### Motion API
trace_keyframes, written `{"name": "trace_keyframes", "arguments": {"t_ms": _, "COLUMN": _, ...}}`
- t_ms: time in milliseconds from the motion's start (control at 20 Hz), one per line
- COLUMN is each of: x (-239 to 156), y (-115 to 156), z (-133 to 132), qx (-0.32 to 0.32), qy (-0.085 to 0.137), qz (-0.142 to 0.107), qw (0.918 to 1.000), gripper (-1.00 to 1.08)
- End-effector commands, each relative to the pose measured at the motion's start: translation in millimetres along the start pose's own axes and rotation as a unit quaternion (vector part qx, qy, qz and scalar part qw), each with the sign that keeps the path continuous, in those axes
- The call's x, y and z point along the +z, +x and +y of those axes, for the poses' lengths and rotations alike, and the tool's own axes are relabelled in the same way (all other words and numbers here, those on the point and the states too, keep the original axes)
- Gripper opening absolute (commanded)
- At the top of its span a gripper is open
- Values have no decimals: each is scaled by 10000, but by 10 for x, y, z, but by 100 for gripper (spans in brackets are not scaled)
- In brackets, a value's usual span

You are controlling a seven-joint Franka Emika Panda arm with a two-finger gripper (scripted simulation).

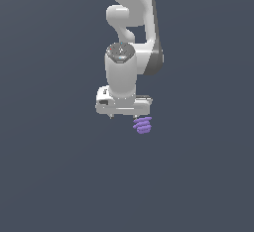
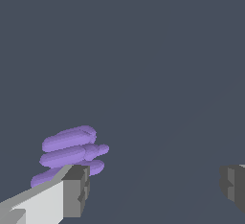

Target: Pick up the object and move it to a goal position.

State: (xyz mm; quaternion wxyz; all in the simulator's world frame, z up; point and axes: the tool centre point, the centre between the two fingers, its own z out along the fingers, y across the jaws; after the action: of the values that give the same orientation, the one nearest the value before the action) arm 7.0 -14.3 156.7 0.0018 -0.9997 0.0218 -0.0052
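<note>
The object (image 1: 142, 125) is a small purple lumpy item with stacked ridges, lying on the dark grey floor. My white gripper (image 1: 123, 116) hangs over it, with the object just below the fingertip on the exterior view's right. In the wrist view the object (image 2: 69, 152) lies beside and partly behind one grey finger pad (image 2: 76, 189), outside the gap between the fingers. The other pad (image 2: 233, 184) is far across the frame. The gripper (image 2: 154, 188) is open and empty.
The floor is a plain dark grey surface (image 1: 59, 176). The white arm (image 1: 131, 23) rises behind the gripper in the exterior view. No other objects show.
</note>
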Motion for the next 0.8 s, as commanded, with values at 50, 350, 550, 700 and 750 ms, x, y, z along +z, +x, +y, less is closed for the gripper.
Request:
{"name": "trace_keyframes", "arguments": {"t_ms": 50, "x": 22, "y": -8, "z": -38, "qx": 230, "qy": 5, "qz": -6, "qw": 9997, "gripper": 100}}
{"name": "trace_keyframes", "arguments": {"t_ms": 350, "x": 75, "y": -27, "z": -128, "qx": 799, "qy": 13, "qz": -20, "qw": 9968, "gripper": 100}}
{"name": "trace_keyframes", "arguments": {"t_ms": 550, "x": 118, "y": -44, "z": -202, "qx": 1281, "qy": 17, "qz": -31, "qw": 9918, "gripper": 100}}
{"name": "trace_keyframes", "arguments": {"t_ms": 700, "x": 151, "y": -57, "z": -259, "qx": 1647, "qy": 18, "qz": -39, "qw": 9863, "gripper": 100}}
{"name": "trace_keyframes", "arguments": {"t_ms": 750, "x": 161, "y": -62, "z": -277, "qx": 1769, "qy": 18, "qz": -42, "qw": 9842, "gripper": 100}}
